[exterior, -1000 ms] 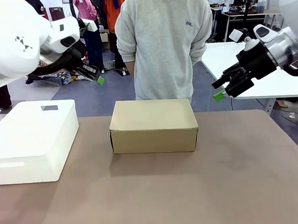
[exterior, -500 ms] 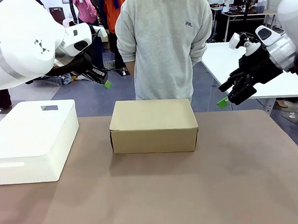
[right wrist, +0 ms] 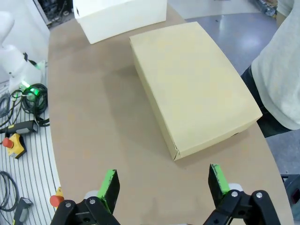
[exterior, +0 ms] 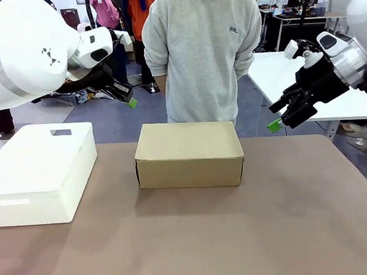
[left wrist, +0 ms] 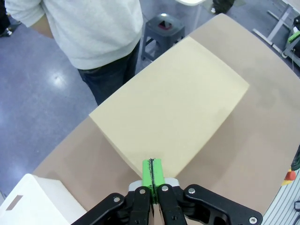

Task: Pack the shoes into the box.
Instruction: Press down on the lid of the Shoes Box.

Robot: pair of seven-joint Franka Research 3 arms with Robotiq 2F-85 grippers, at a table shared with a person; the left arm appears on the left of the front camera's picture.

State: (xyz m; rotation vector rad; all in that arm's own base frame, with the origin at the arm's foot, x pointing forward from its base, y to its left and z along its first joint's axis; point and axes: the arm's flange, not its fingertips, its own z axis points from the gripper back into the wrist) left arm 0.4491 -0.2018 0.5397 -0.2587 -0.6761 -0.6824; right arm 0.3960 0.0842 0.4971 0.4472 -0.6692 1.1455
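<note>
The box point(exterior: 189, 154) is a brown cardboard shoebox with its lid down, standing at the middle of the table near the far edge; it also shows as the box point(left wrist: 171, 105) and the box point(right wrist: 192, 82). The shoes are hidden. My left gripper point(exterior: 131, 102) hangs shut and empty in the air, up and to the left of the box, its green pads pressed together as the left gripper point(left wrist: 152, 172). My right gripper point(exterior: 275, 124) hovers open and empty off the box's right side, its green fingers wide apart in the right gripper point(right wrist: 164, 183).
A white rectangular block point(exterior: 40, 171) sits on the table's left side. A person in a grey sweatshirt point(exterior: 202, 50) stands right behind the box, hands behind the back. A white table point(exterior: 316, 87) stands at the back right. The brown tabletop point(exterior: 207, 235) in front lies bare.
My left gripper swung right toward the box in the first half second, then held. My right gripper shifted slightly right and down. The box stayed put.
</note>
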